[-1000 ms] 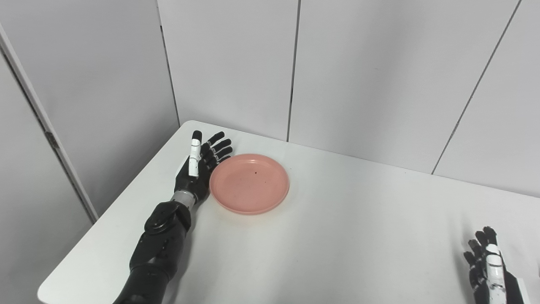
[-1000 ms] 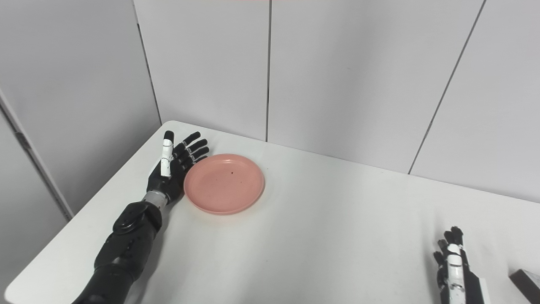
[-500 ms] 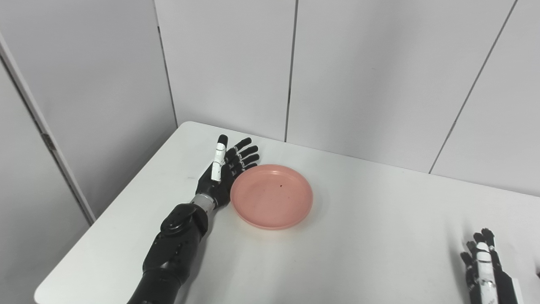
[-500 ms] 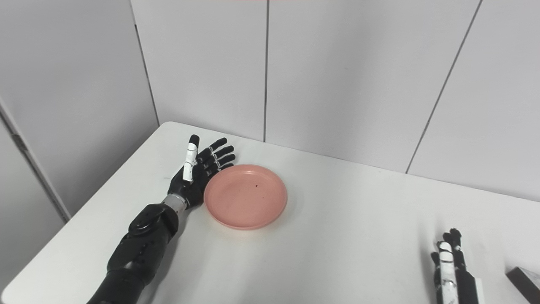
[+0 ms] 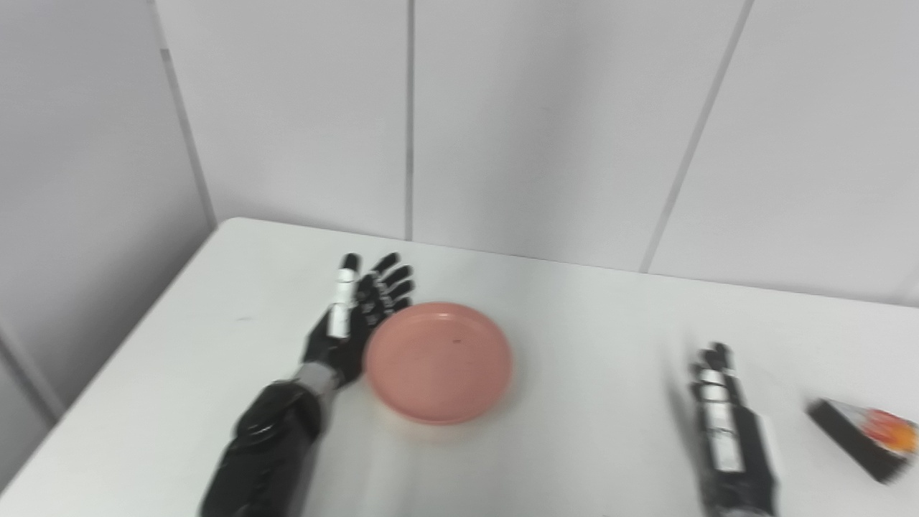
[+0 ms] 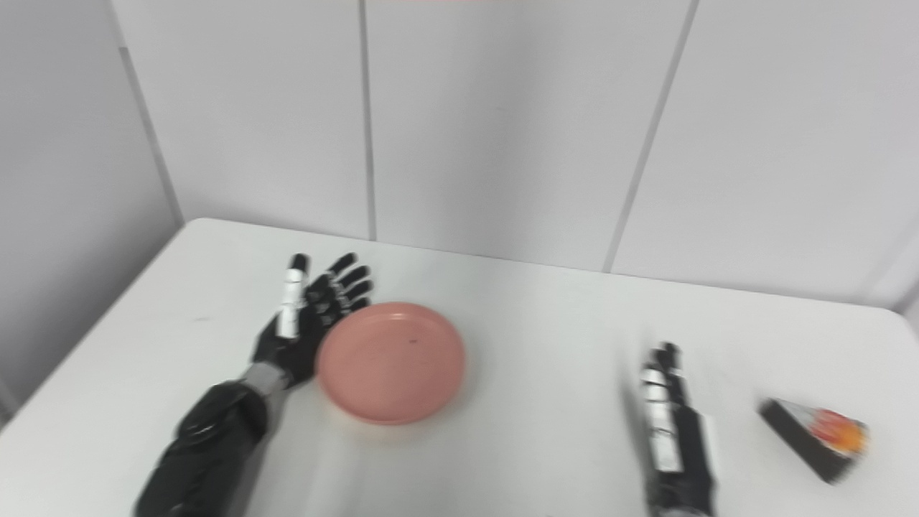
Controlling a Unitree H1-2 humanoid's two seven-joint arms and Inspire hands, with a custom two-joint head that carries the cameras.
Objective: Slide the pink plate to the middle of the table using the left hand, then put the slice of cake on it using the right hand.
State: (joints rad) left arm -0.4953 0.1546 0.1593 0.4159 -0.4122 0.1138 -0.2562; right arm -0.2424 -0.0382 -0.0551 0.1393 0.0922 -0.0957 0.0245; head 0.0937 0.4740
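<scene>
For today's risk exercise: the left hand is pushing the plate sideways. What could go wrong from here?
1. The open left hand only presses on the pink plate's rim, so the plate may turn or slip away.
2. The slice of cake lies beyond the open right hand, near the table's edge; a clumsy reach might knock it off.

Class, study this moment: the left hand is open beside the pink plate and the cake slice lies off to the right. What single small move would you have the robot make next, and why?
Probably keep nudging the pink plate rightward with the left hand. Its open palm rests against the plate's left rim, and the plate sits left of the table's middle. The right hand waits empty beside the slice of cake.
</scene>
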